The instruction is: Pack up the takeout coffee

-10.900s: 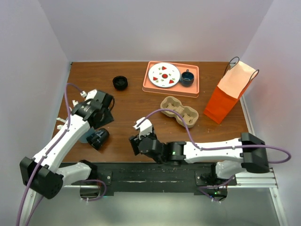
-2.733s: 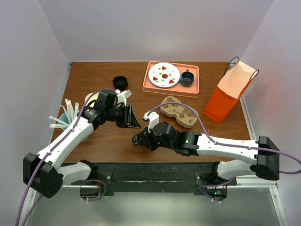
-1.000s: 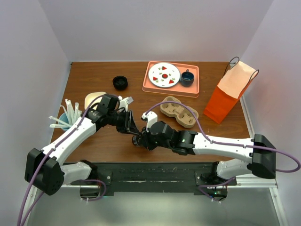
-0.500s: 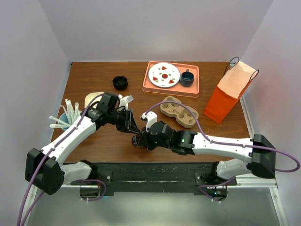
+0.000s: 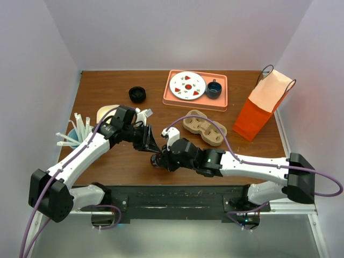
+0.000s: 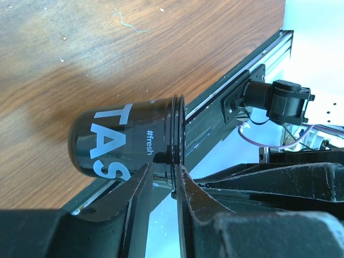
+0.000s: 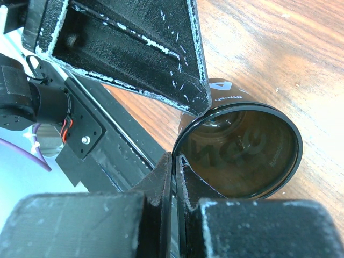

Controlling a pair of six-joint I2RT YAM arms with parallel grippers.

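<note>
Right gripper pinches the takeout coffee (image 6: 118, 140), left gripper still part open at its rim (handover, seemingly); the cup carrier (image 5: 207, 129) is empty, packing undone.

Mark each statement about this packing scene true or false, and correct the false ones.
1. The coffee cup has no lid on it. True.
2. The left hand and the right hand both pinch the cup's rim. False: only the right hand pinches it; the left hand is still part open.
3. The orange bag lies flat. False: it stands upright.
4. The blue mug sits in the cardboard carrier. False: the mug stands on the pink tray beside the plate, and the carrier is empty.
</note>
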